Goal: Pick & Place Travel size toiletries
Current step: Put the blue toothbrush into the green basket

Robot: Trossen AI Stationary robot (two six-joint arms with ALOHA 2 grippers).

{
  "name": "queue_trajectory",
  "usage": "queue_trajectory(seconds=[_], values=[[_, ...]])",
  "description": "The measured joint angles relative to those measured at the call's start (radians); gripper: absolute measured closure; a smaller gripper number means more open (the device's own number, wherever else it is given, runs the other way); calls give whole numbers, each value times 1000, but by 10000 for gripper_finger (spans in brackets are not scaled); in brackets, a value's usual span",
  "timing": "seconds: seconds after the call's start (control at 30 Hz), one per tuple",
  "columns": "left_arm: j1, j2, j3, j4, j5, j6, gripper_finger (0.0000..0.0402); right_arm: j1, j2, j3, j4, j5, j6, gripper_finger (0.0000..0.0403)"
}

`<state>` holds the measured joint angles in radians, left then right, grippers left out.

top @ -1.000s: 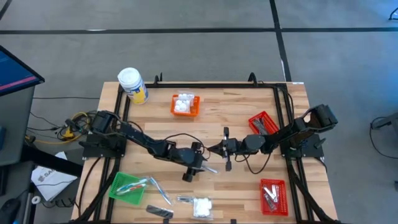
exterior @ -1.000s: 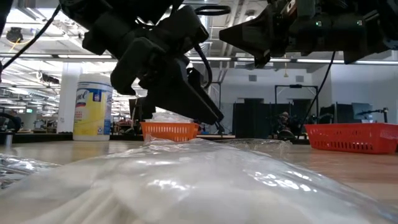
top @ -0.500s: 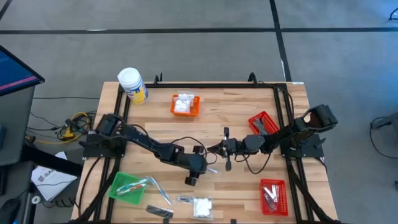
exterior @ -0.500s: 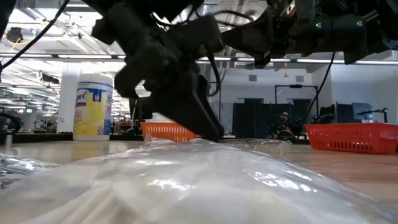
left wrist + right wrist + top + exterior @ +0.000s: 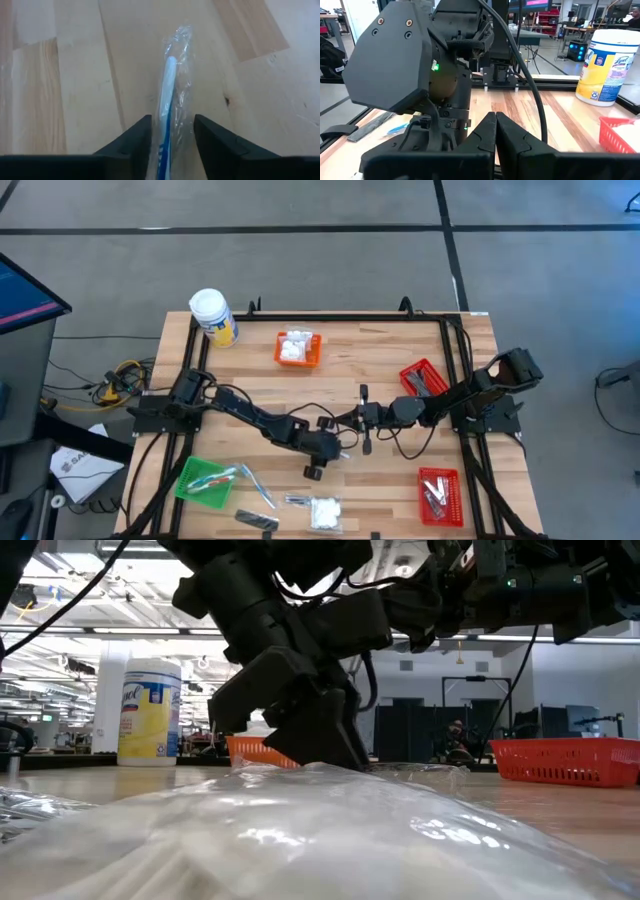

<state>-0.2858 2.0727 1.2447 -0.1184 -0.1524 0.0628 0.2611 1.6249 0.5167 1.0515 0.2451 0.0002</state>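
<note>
Wooden table [image 5: 340,360], grey floor [image 5: 300,240] around.

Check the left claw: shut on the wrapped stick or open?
Open around it: the left claw straddles the clear-wrapped stick lying flat on the table, with gaps showing beside both fingers.

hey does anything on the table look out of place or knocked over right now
Nothing stands out. The left end effector is closing around a clear-wrapped toothbrush lying flat mid-table; the wipes jar stands upright.

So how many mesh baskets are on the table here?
4: an orange mesh basket at the far middle, a green mesh basket near left, one red mesh basket at right, another red mesh basket near right. None seem hidden.
</note>
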Motion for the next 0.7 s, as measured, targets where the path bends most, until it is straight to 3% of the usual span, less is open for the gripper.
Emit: queue_trajectory(seconds=[0.27,0.47,0.7], values=[[8,-28,-2,-81,-8,-54,386,0,0,0,0,0,3,403],[-24,-162,-7,-223,-189,-134,392,0,0,0,2,0,0,403],[-110,-387,-115,-244,-349,-265,393,0,0,0,7,0,8,403]])
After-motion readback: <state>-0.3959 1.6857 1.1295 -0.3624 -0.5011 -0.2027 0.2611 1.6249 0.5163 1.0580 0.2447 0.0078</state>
